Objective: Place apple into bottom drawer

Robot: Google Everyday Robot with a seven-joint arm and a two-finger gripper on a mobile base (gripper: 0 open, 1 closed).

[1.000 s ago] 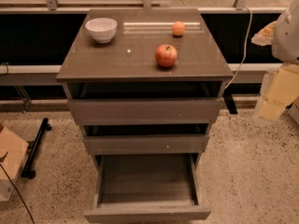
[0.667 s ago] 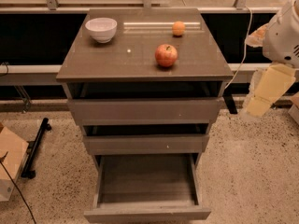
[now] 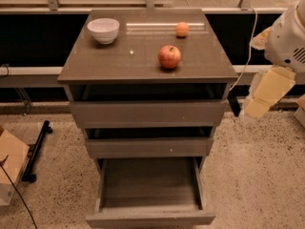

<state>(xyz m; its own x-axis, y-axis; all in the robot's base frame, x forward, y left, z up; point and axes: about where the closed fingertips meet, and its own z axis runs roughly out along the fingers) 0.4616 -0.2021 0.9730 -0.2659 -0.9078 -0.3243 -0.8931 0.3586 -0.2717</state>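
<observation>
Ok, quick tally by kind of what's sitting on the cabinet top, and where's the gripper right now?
Apple: 1
Orange fruit: 1
White bowl: 1
Total: 3
The gripper hangs off the right side of the cabinet, above its top surface and apart from all three.

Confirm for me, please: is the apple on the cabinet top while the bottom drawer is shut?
Not quite: the camera view shows the bottom drawer pulled open. The apple is on the cabinet top; the hand hangs to the cabinet's right.
</observation>
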